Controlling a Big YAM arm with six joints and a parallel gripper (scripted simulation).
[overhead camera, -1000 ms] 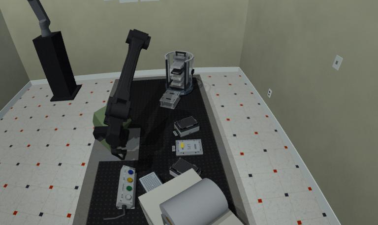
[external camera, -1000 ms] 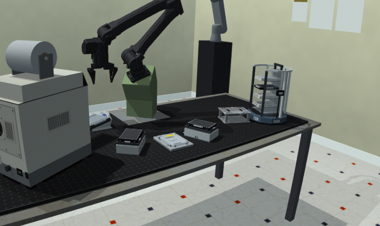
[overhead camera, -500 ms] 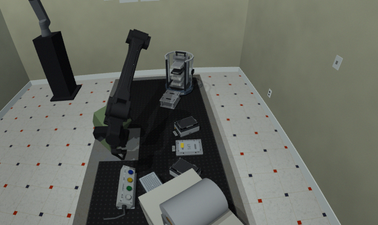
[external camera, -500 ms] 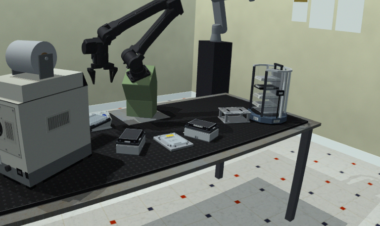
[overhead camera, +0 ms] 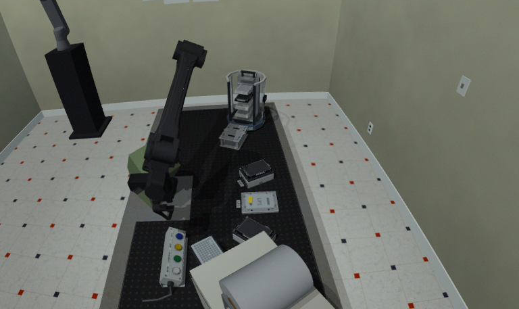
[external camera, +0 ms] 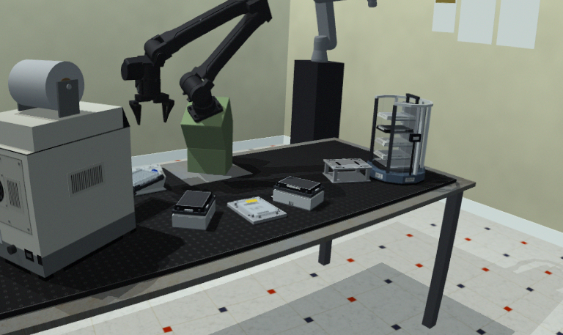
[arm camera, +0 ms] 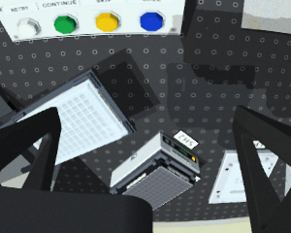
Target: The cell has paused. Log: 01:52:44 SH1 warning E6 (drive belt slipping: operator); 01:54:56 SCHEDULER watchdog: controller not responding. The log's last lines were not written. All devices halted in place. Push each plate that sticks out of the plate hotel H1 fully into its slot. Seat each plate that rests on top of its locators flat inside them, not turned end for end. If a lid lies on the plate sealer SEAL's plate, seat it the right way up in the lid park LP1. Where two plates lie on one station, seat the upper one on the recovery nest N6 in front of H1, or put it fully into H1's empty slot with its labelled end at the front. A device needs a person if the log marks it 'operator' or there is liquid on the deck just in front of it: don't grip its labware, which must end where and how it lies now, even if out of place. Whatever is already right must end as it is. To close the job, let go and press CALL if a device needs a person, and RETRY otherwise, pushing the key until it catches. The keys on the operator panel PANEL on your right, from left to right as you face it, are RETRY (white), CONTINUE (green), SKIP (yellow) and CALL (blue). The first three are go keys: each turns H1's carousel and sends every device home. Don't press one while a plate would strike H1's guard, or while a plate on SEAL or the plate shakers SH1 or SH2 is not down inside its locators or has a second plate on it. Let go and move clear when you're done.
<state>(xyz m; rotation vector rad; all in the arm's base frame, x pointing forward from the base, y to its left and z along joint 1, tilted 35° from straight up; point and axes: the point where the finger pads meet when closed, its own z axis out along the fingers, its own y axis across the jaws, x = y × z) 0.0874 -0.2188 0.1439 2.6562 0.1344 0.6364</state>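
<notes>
My gripper (external camera: 151,109) is open and empty, high above the table. It hangs beside the green arm base and also shows in the top view (overhead camera: 164,209). In the wrist view its fingers frame the deck below. The operator panel PANEL (arm camera: 90,0) lies below it, with the white RETRY key (arm camera: 28,26) and the blue CALL key (arm camera: 151,21). A white well plate (arm camera: 75,119) lies on the sealer's stage. A shaker with a dark plate (arm camera: 160,169) stands next to it. The lid park LP1 (overhead camera: 259,201) carries a yellow mark. A second shaker (overhead camera: 256,173) holds a dark plate.
The large sealer SEAL (external camera: 58,169) with its roll stands at the near end. The recovery nest N6 (overhead camera: 233,135) stands empty in front of the plate hotel H1 (overhead camera: 245,99), which holds several plates, one of them dark. A grey arm on a black pedestal (external camera: 317,99) stands off the table.
</notes>
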